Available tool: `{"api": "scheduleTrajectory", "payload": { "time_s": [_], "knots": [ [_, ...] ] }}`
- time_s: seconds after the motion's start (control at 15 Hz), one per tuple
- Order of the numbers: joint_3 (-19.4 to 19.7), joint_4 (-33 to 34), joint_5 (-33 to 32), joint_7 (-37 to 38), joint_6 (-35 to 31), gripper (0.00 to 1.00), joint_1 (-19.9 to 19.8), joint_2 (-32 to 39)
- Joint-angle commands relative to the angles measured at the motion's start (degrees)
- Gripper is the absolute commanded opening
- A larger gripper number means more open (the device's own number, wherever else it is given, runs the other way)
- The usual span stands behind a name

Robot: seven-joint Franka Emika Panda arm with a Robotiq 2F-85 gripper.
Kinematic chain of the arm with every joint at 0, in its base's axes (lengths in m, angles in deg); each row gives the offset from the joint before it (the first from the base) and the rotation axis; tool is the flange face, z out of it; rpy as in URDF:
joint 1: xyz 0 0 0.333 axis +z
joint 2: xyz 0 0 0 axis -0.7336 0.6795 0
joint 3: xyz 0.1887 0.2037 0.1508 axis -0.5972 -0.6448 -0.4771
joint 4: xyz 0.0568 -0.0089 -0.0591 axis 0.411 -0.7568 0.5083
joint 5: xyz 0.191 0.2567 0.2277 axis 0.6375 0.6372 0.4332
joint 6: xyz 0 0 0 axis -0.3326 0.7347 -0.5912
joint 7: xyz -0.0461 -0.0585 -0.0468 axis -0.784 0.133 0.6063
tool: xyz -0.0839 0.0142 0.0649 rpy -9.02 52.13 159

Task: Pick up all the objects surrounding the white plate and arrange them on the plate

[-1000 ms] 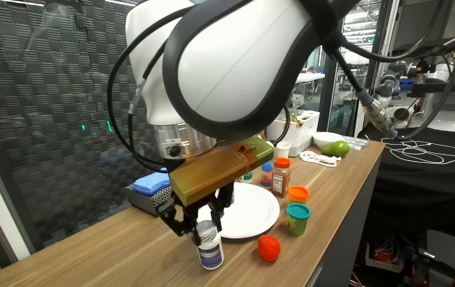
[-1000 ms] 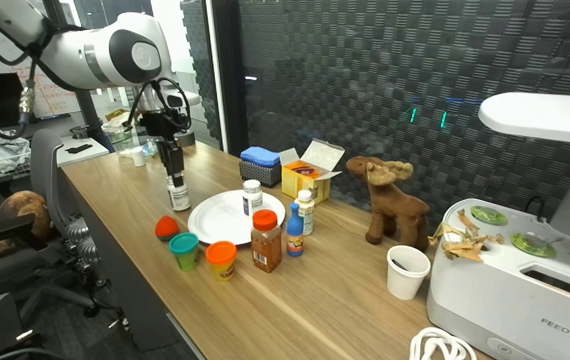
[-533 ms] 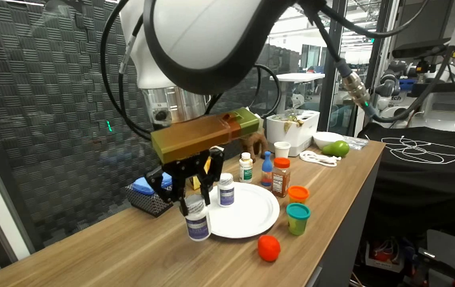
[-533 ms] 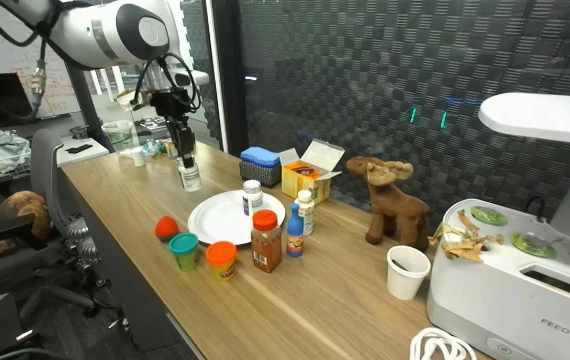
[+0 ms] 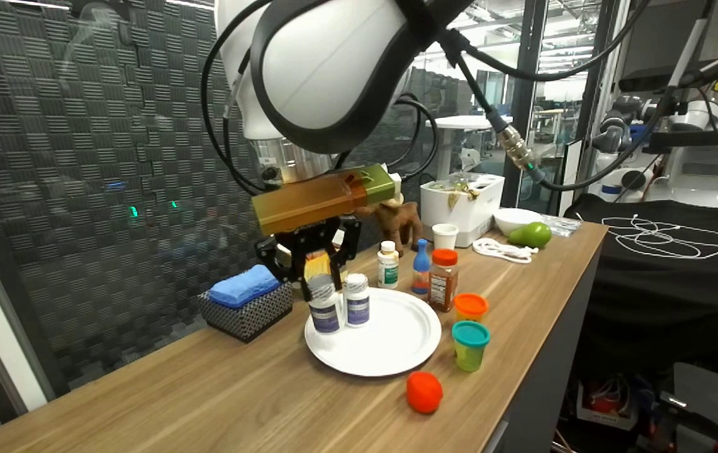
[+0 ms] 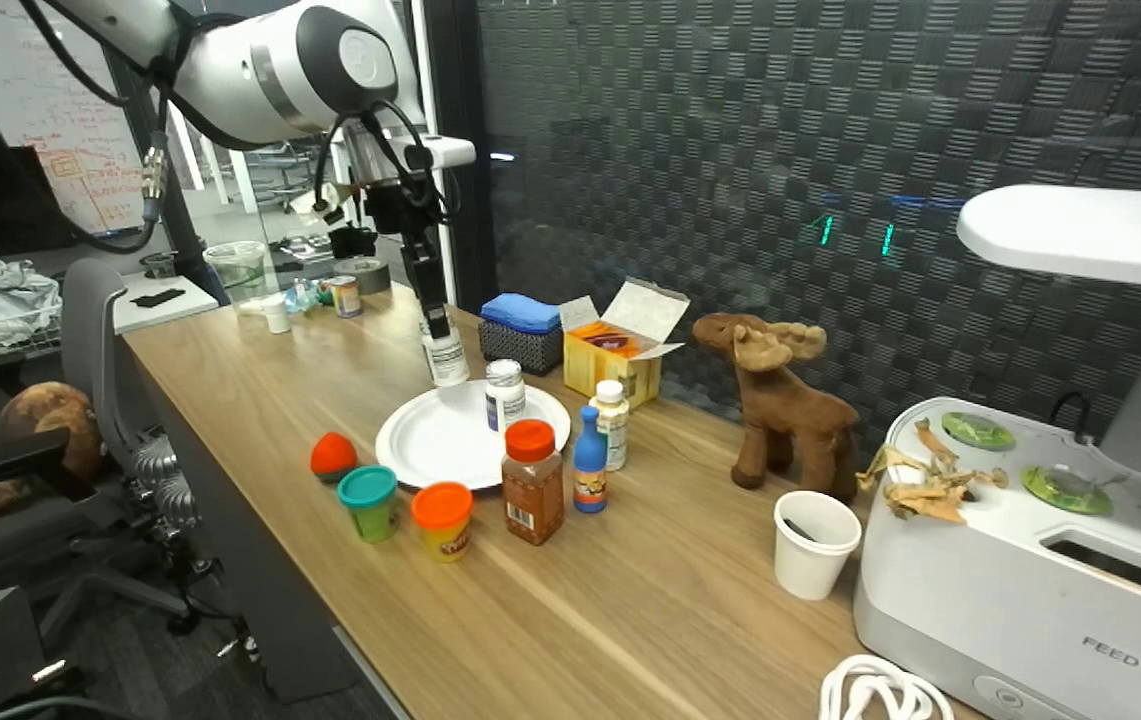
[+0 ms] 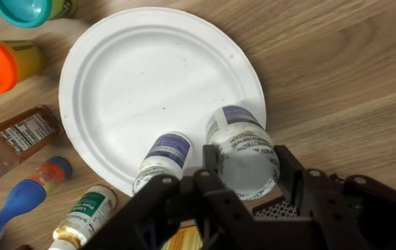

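Observation:
My gripper (image 5: 322, 290) is shut on a white bottle (image 7: 234, 130) with a dark blue label, gripping it near its sealed top. The bottle is tilted slightly and raised at the white plate's (image 7: 142, 80) edge; it also shows in the exterior views (image 5: 326, 316) (image 6: 446, 362). Another such bottle (image 6: 505, 402) stands on the plate close beside it. Off the plate are the red-capped brownish jar (image 6: 533, 495), the orange cup (image 6: 442, 522), the teal cup (image 6: 368, 505) and the orange-red ball (image 6: 334, 456). The ball is out of the wrist view.
A blue bottle (image 6: 590, 465) and a green-labelled white bottle (image 5: 388, 267) stand behind the plate. A yellow carton (image 6: 610, 365) and a patterned box with blue cloth (image 5: 245, 308) sit by the glass wall. A brown moose (image 6: 790, 410) and white paper cup (image 6: 810, 550) stand farther along.
My gripper has lifted the white bottle off the table and carried it across to the plate's edge, next to the standing bottle. The other objects have not moved.

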Motion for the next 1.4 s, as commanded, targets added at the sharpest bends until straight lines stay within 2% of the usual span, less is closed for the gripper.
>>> {"api": "scheduleTrajectory", "payload": {
  "time_s": [0.0,0.47,0.87,1.33],
  "knots": [
    [0.35,2.91,1.03,2.06,2.84,0.2,-0.75,2.44],
    [0.56,3.03,3.28,3.77,2.68,0.2,-2.42,4.48],
    [1.77,4.56,3.59,8.29,1.85,0.2,-2.82,6.44],
    [0.32,6.14,10.84,8.07,2.93,0.2,-4.86,7.02]
  ]
}}
